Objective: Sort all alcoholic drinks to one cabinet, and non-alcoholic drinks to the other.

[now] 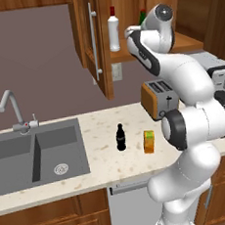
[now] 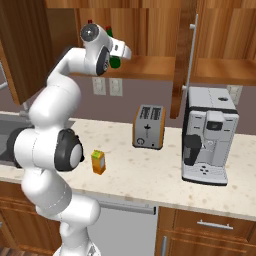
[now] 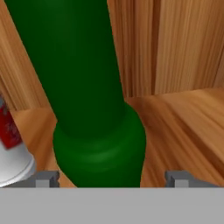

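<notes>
Even, flat rendered light, moderately bright, with no harsh glare. The desk (image 1: 110, 164) carries only faint, soft shadows under the small things standing on it. The green bottle (image 3: 94, 100) looms close in the hand view, showing a dull sheen. All 3 pictures look slightly soft and low-resolution.

green bottle (image 3: 94, 109) between spread pincer (image 3: 113, 178) tips | white bottle (image 3: 11, 153) beside, likely apart

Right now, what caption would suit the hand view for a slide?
Open gripper around a green bottle standing beside a white bottle on a cabinet shelf.
</notes>
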